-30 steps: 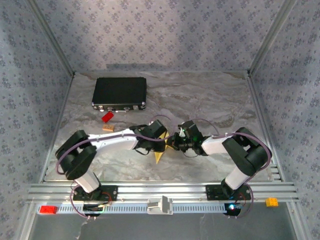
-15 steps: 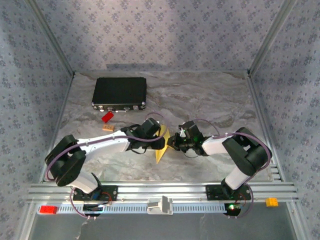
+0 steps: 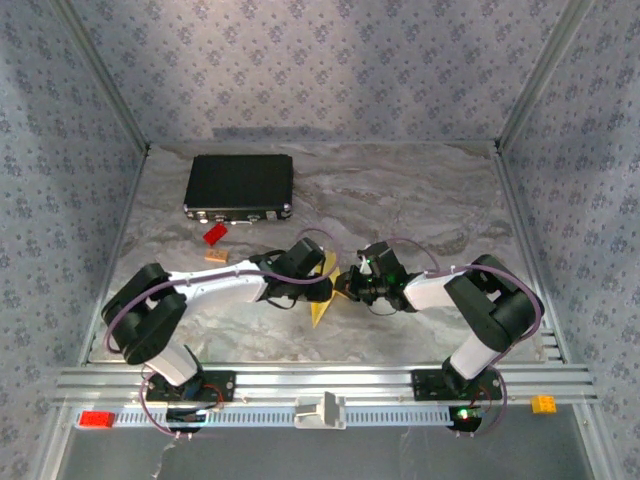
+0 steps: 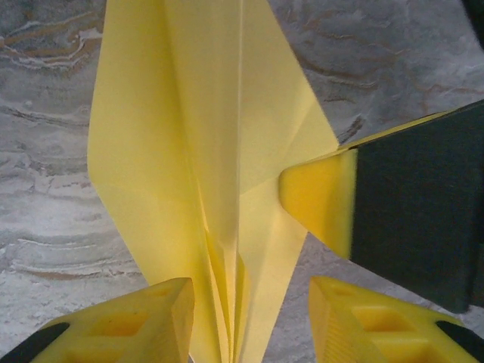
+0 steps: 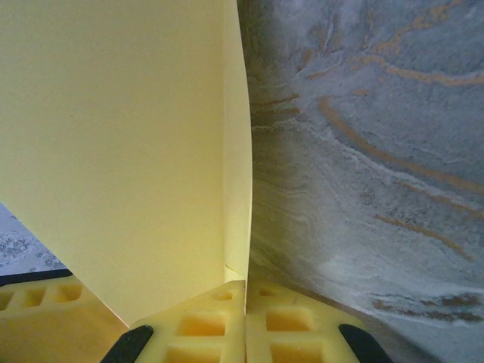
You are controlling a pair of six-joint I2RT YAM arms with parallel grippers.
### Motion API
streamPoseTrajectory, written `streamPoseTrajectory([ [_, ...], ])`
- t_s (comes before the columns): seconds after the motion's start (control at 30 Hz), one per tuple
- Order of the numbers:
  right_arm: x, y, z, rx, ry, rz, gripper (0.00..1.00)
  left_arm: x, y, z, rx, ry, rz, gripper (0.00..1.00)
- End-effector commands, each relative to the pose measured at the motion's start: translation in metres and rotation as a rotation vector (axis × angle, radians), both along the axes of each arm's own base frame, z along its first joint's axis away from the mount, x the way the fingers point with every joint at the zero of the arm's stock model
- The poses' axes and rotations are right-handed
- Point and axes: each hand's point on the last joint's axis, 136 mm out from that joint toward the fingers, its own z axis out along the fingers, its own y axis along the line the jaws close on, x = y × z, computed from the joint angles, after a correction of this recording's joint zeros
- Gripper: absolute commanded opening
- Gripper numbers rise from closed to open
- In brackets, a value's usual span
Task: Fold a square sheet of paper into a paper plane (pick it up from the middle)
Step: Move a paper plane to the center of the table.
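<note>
Two grippers meet on the slim pale-yellow folded paper dart [image 4: 204, 151], mid-table between the arms. The right gripper [image 5: 246, 291] is pinched shut on its side flap. The left gripper [image 4: 249, 295] has its jaws apart, straddling the centre-crease layers. The dart's long axis runs straight out from the left gripper, so I'd judge the left is lined up to close on the crease.

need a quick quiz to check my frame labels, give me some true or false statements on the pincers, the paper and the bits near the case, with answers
1. The right pincer is shut on the paper plane. True.
2. The left pincer is clamped tight on the plane. False: its jaws stand open, one on either side of the folded layers.
3. The black case lies open. False: it is closed, lying flat at the far left.
4. The red brick lies between the case and the tan block. True.
</note>
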Motion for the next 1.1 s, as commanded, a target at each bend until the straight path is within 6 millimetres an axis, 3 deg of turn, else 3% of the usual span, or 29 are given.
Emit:
streamPoseTrajectory([
  [0.0,-0.001,-0.005,-0.001,-0.006,0.007,-0.014,0.07,-0.002,-0.003,-0.007,0.009,0.026,-0.011,0.43],
  [1.07,0.000,-0.005,0.002,0.000,0.000,-0.013,0.10,-0.004,-0.004,-0.033,0.155,0.034,-0.059,0.13],
])
